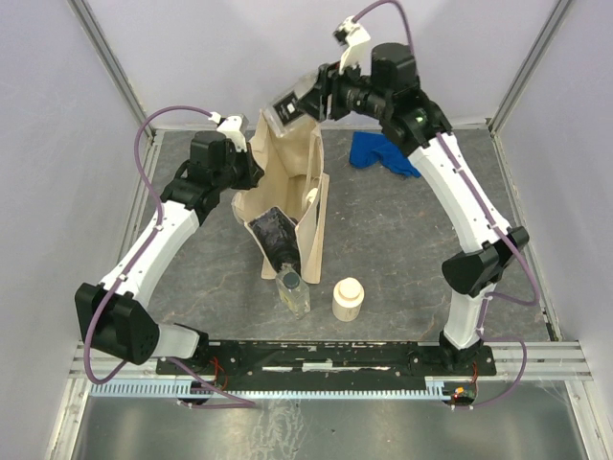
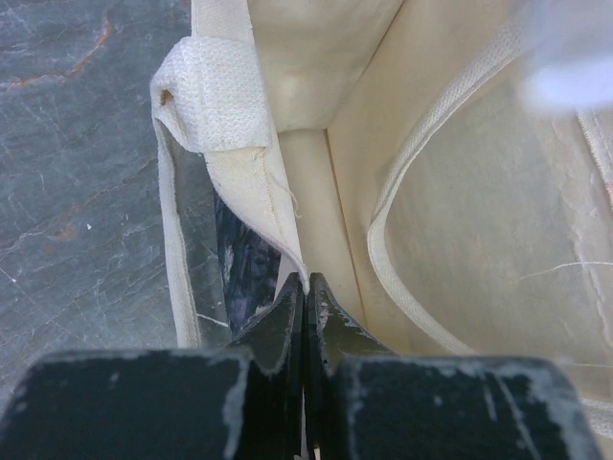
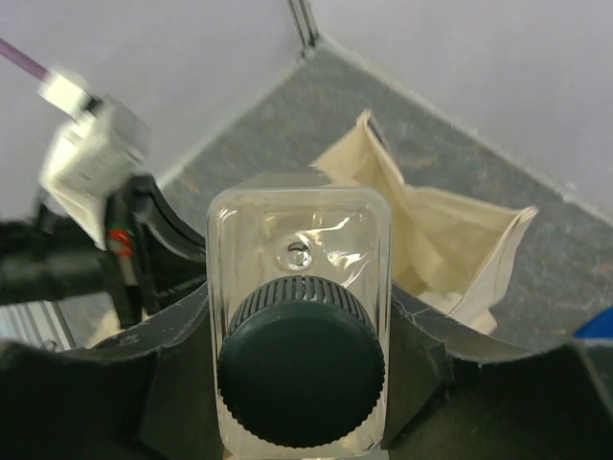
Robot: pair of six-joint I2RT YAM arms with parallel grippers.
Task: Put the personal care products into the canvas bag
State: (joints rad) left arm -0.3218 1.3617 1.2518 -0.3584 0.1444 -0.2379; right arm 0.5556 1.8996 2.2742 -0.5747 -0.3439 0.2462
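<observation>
The beige canvas bag (image 1: 287, 177) stands mid-table with its mouth open, a black patch (image 1: 275, 240) on its near face. My left gripper (image 1: 251, 174) is shut on the bag's left rim; in the left wrist view its jaws (image 2: 305, 284) pinch the fabric edge beside a handle (image 2: 206, 96). My right gripper (image 1: 299, 102) hangs above the bag's far rim, shut on a clear bottle (image 3: 300, 249) with a dark ribbed cap (image 3: 300, 374). The bag's opening (image 3: 450, 240) shows below it. A second clear bottle (image 1: 293, 290) and a squat cream bottle (image 1: 347, 299) sit in front of the bag.
A crumpled blue cloth (image 1: 381, 153) lies at the back right, under the right arm. Metal frame posts and pale walls close in the grey table (image 1: 402, 249) at the back and both sides. The arm bases sit on a black rail (image 1: 326, 356) at the near edge.
</observation>
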